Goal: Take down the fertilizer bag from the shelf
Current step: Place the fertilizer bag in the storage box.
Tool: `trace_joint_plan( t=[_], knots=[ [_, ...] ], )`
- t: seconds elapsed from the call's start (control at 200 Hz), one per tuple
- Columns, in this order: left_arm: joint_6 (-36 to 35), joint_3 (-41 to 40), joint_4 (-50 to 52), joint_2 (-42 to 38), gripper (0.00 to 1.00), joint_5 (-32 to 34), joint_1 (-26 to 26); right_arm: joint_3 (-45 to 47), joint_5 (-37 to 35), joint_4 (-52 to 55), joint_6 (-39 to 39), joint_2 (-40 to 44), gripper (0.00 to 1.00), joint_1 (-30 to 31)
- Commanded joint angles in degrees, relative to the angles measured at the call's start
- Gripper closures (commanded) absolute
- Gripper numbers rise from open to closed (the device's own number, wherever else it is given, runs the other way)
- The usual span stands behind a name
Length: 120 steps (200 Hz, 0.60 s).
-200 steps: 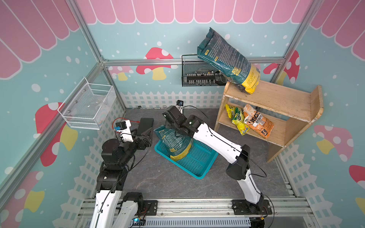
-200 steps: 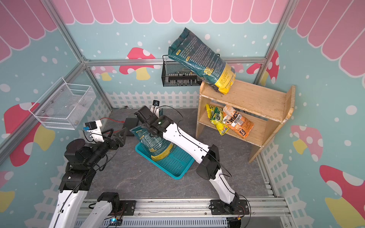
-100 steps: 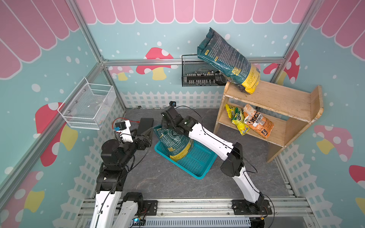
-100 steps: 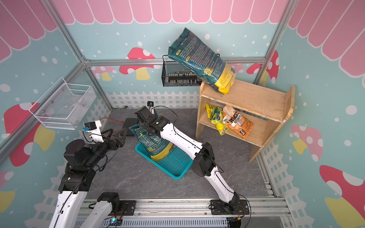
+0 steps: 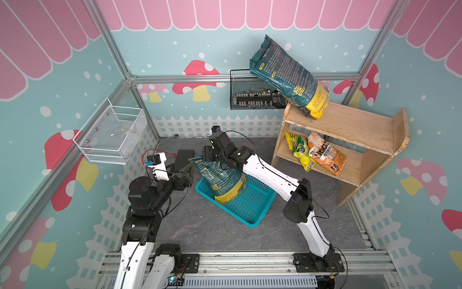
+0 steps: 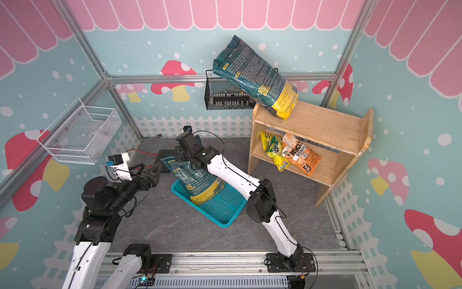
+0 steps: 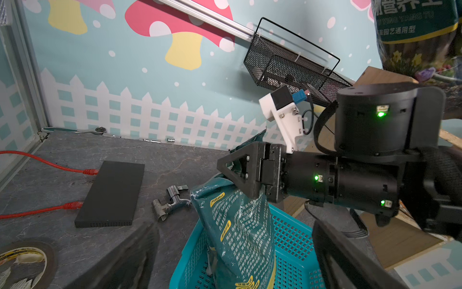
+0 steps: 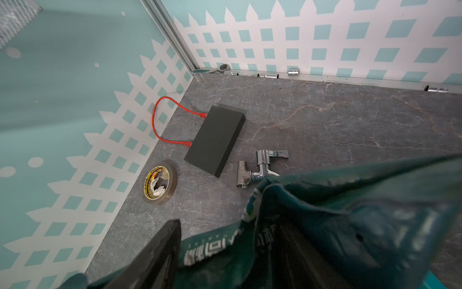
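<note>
Down on the grey, stone-veined floor (image 5: 200, 225), the glossy, crinkled dark-green fertilizer bag (image 5: 223, 179) with its yellow base stands tilted in the perforated teal plastic basket (image 5: 250, 209). I see the right gripper (image 5: 206, 157) at its crumpled top, jaws closed on the film, holding it. The left gripper (image 6: 153, 174) hangs just beside the bag, spread wide and empty. A matching bag (image 5: 287, 77) leans on the pale wooden shelf (image 5: 357, 125).

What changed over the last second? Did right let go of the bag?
No. Right gripper closed on the top of the fertilizer bag standing in the teal basket; its arm shifted only slightly. Unchanged: that bag, the second bag on the shelf, left gripper.
</note>
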<state>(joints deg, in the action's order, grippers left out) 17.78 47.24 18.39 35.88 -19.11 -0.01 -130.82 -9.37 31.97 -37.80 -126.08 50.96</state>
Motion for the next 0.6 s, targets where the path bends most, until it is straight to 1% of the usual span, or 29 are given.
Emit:
trace_joint_plan(
  t=[0.0, 0.05, 0.105, 0.18, 0.25, 0.35, 0.435, 0.45, 0.525, 0.595],
  knots=[
    [0.0, -0.6, -0.7, -0.1, 0.01, -0.7, 0.4, 2.2, -1.1, 1.6, 3.4, 5.3, 0.26, -0.5],
    [0.0, -0.6, -0.7, -0.1, 0.01, -0.7, 0.4, 3.2, -1.3, 1.4, 4.0, 6.8, 0.21, -0.7],
    [0.0, -0.6, -0.6, -0.2, 0.01, -0.5, 0.3, 3.6, -1.3, 1.4, 4.6, 8.4, 0.20, -1.0],
    [0.0, -0.6, -0.6, -0.1, 0.01, -0.6, 0.4, 3.8, -1.4, 1.4, 5.7, 10.6, 0.15, -1.3],
    [0.1, -0.6, -0.7, -0.2, 0.01, -0.6, 0.4, 3.8, -2.5, 1.4, 7.0, 12.8, 0.14, -1.3],
    [0.0, -0.6, -0.6, -0.1, 0.01, -0.6, 0.4, 3.5, -3.9, 1.4, 9.6, 15.5, 0.09, -1.3],
    [0.1, -0.6, -0.7, -0.2, 0.01, -0.5, 0.3, 3.4, -4.3, 1.4, 12.0, 16.9, 0.08, -1.3],
    [0.0, -0.6, -0.7, -0.1, 0.01, -0.5, 0.3, 3.4, -4.3, 1.5, 12.6, 18.6, 0.08, -1.3],
    [0.0, -0.6, -0.7, -0.2, 0.01, -0.5, 0.3, 2.9, -4.4, 1.9, 14.9, 20.5, 0.08, -1.3],
    [0.1, -0.6, -0.7, -0.1, 0.01, -0.5, 0.3, 1.7, -3.7, 2.2, 18.2, 21.6, 0.09, -1.2]
  ],
)
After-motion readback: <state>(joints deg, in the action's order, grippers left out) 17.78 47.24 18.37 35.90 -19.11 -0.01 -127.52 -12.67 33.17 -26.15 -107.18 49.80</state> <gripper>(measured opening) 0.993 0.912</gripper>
